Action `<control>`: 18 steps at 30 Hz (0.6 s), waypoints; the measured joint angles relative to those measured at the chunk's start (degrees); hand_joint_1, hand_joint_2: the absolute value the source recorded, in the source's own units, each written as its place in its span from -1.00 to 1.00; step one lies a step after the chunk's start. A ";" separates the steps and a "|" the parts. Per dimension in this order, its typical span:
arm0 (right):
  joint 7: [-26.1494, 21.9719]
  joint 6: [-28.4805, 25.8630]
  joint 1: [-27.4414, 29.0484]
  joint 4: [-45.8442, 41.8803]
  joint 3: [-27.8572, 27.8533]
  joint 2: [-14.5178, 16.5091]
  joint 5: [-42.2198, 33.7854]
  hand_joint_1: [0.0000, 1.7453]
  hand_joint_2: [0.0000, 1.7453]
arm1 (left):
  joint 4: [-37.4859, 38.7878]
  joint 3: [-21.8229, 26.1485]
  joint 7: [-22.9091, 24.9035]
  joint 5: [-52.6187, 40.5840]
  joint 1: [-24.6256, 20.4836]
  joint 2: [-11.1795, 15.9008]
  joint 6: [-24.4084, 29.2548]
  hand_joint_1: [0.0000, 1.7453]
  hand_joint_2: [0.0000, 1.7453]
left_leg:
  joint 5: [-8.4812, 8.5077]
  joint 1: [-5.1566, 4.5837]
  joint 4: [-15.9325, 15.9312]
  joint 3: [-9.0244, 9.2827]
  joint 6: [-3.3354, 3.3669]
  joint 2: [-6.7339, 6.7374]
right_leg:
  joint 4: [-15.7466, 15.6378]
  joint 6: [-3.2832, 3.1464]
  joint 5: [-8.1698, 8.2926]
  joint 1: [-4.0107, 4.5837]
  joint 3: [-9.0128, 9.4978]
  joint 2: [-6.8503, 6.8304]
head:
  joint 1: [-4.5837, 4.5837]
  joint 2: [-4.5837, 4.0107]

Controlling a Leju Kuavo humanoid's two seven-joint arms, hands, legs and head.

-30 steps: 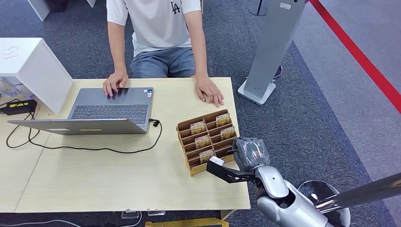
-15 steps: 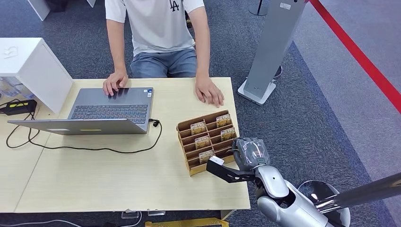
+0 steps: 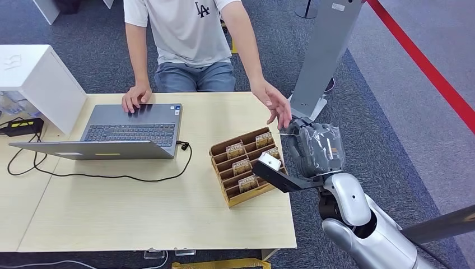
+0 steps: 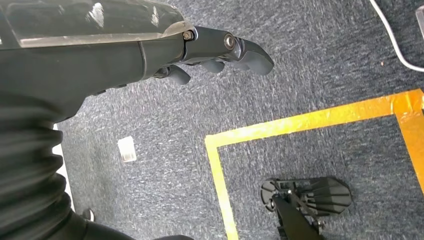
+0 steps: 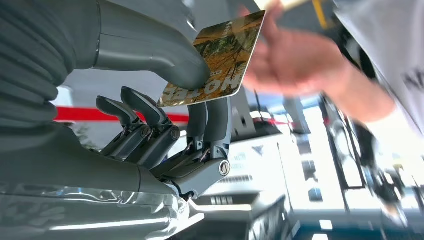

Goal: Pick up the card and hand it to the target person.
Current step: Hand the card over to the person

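My right hand (image 3: pixel 315 147) is raised just past the table's right edge and pinches a picture card (image 5: pixel 220 62) between thumb and fingers. In the head view the card (image 3: pixel 287 134) shows edge-on as a thin sliver. The person's hand (image 3: pixel 277 105) reaches toward it and hovers right at the card's far end; in the right wrist view that hand (image 5: pixel 295 60) is blurred behind the card. The cardboard card rack (image 3: pixel 244 166) with several more cards stands on the table (image 3: pixel 140 207) beside my hand. My left hand (image 4: pixel 215 50) hangs over the carpet, fingers loosely curled, holding nothing.
An open laptop (image 3: pixel 126 131) with a black cable (image 3: pixel 112 176) sits at the table's far left, the person's other hand (image 3: pixel 136 96) on it. A white box (image 3: pixel 33 78) stands at the left. A grey floor stand (image 3: pixel 316 61) rises right of the table.
My right hand has risen from the rack's near corner, carrying the card up toward the person. The person's hand has left the table and reached out to the card.
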 joint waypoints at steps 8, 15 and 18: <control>-3.37 -3.72 -0.12 -5.81 -0.65 -0.13 2.28 1.00 1.00 | 0.00 0.78 -1.75 0.01 -0.02 -0.01 -1.58 -1.00 1.00 | 0.00 0.00 -0.01 0.00 0.00 0.00 | 0.00 0.00 0.00 0.00 0.01 0.00 | 0.00 0.00; -6.04 -6.06 0.70 -5.53 -0.23 0.71 2.76 -0.56 1.00 | 0.00 1.27 -2.37 0.09 -0.03 -0.02 -4.25 -1.00 -1.00 | 0.00 0.00 0.00 -0.01 0.00 0.00 | 0.00 0.00 0.00 0.00 0.01 0.00 | 0.05 0.00; -6.36 -6.31 0.96 -5.04 0.16 1.14 2.76 -0.69 1.00 | 0.00 1.33 -2.37 0.21 -0.04 -0.02 -4.37 -1.00 -1.00 | 0.00 0.00 -0.01 -0.01 0.00 0.00 | 0.00 0.00 0.00 0.00 0.00 0.00 | -0.02 0.00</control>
